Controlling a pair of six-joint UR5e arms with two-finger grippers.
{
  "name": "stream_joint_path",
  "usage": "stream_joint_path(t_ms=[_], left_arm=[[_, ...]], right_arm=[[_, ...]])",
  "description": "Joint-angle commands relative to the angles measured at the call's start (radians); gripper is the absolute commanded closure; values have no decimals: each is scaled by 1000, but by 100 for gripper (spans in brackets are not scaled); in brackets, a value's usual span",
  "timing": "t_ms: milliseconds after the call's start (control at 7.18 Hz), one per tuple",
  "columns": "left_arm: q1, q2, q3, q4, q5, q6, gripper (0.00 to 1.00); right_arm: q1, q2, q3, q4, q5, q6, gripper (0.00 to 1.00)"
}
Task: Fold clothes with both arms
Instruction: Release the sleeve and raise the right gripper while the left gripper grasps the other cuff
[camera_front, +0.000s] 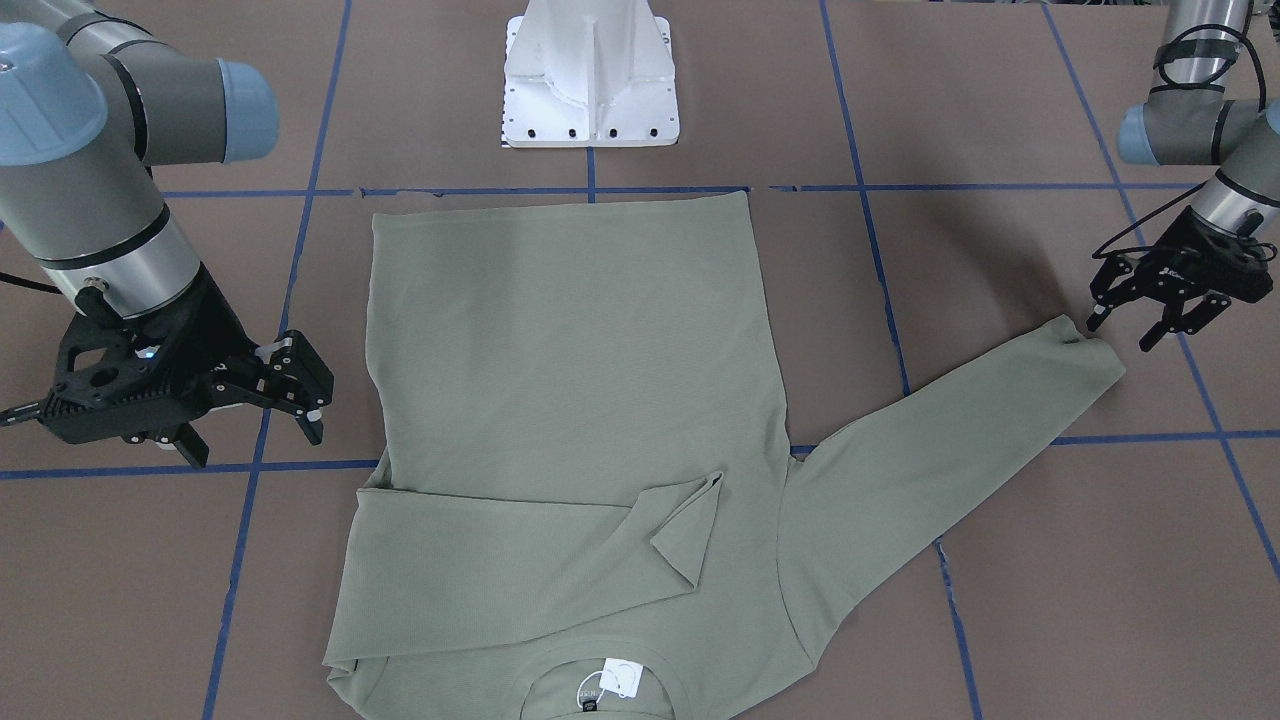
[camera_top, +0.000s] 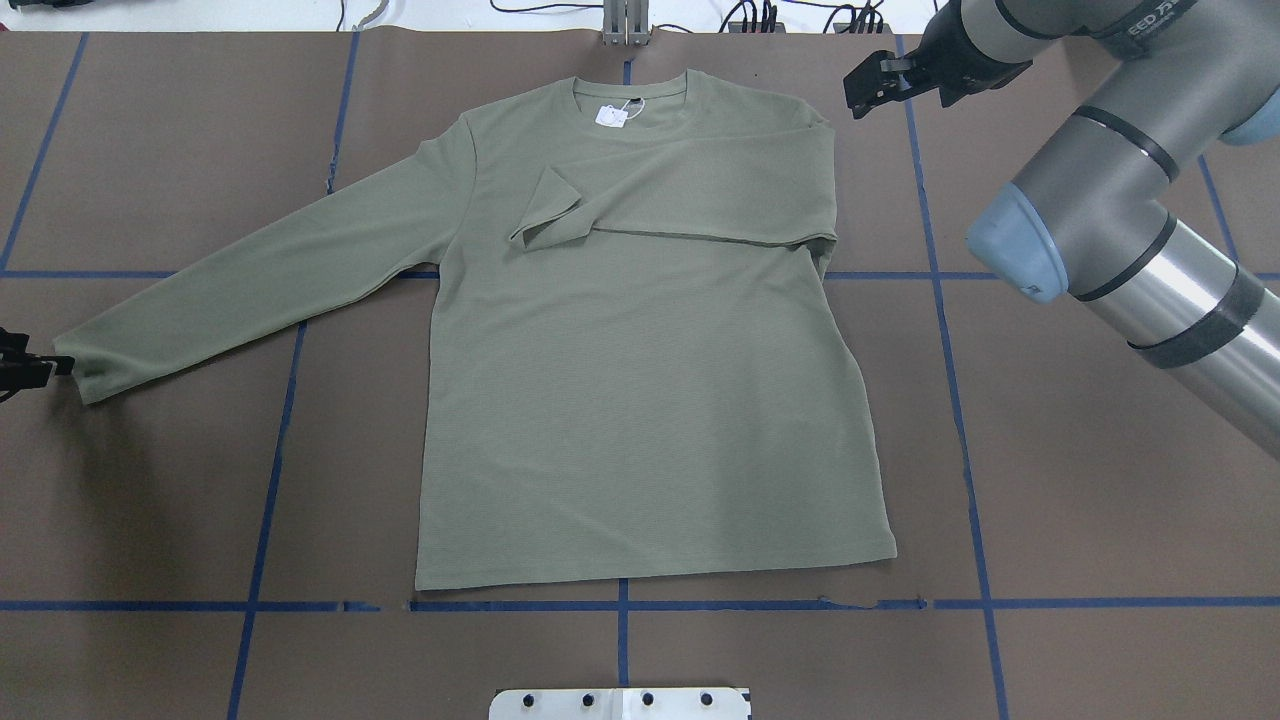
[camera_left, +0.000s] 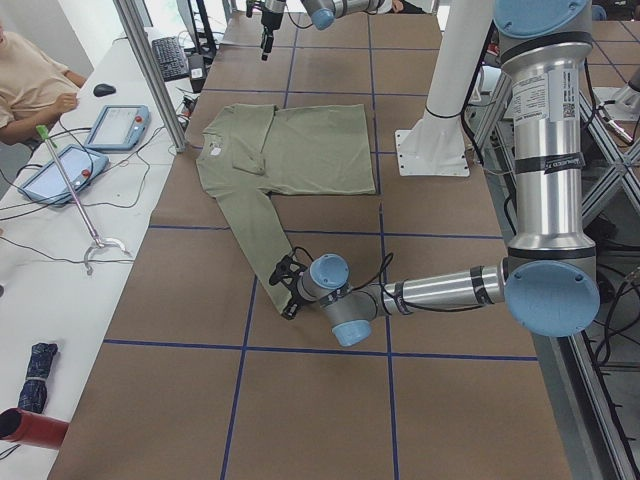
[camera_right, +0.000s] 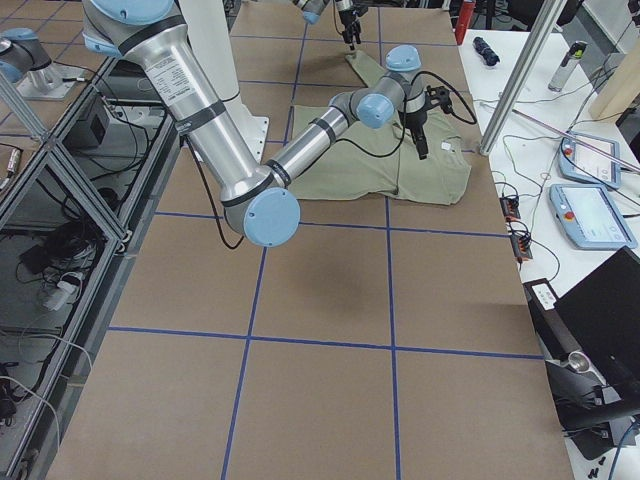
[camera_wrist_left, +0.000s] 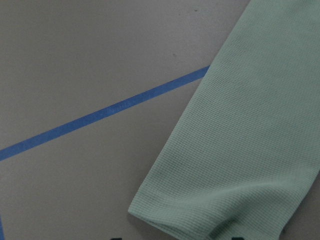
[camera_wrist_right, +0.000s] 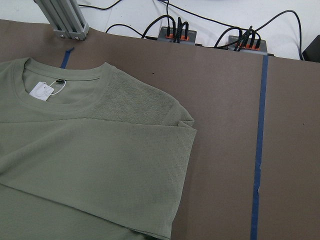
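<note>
The sage-green shirt (camera_top: 640, 400) lies flat, neck and white tag (camera_top: 610, 115) at the table's far edge. One sleeve is folded across the chest, its cuff (camera_top: 545, 215) turned up. The other sleeve (camera_front: 950, 450) stretches out straight. My left gripper (camera_front: 1125, 335) stands open right at that sleeve's cuff (camera_front: 1085, 345), low over the table; the left wrist view shows the cuff end (camera_wrist_left: 235, 165) just ahead of the fingertips. Beside the folded shoulder (camera_wrist_right: 150, 150), my right gripper (camera_front: 255, 445) hangs open and holds nothing; it is off the cloth.
The brown table has a grid of blue tape (camera_top: 960, 400). The white pedestal base (camera_front: 590, 80) stands at the robot's edge. An aluminium post (camera_top: 625, 20) and cable boxes (camera_wrist_right: 177, 34) sit at the far edge. A person (camera_left: 30, 80) sits by tablets (camera_left: 115, 125).
</note>
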Motion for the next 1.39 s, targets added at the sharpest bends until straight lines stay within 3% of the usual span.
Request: stream_joint_path(t_ms=[0,418,557,697,975,1254], left_arm=[[8,-14,25,-20,1,-91,28],[56,-14,34,-73,4,-226,47],[56,-14,37,-80,5,-231,61],[56,-14,36,-80,5,-226,100],[54,-17,31,-81,4,-219,100],[45,-28,-66,-45,-5,-220,100]], right_arm=[[0,-1,0,0,-2,0,0],[0,-11,-1,2,-2,-3,0],[0,-11,0,0,-2,-2,0],[0,-11,0,2,-2,-2,0],[0,-11,0,2,-2,0,0],[0,-23,2,2,-2,2,0]])
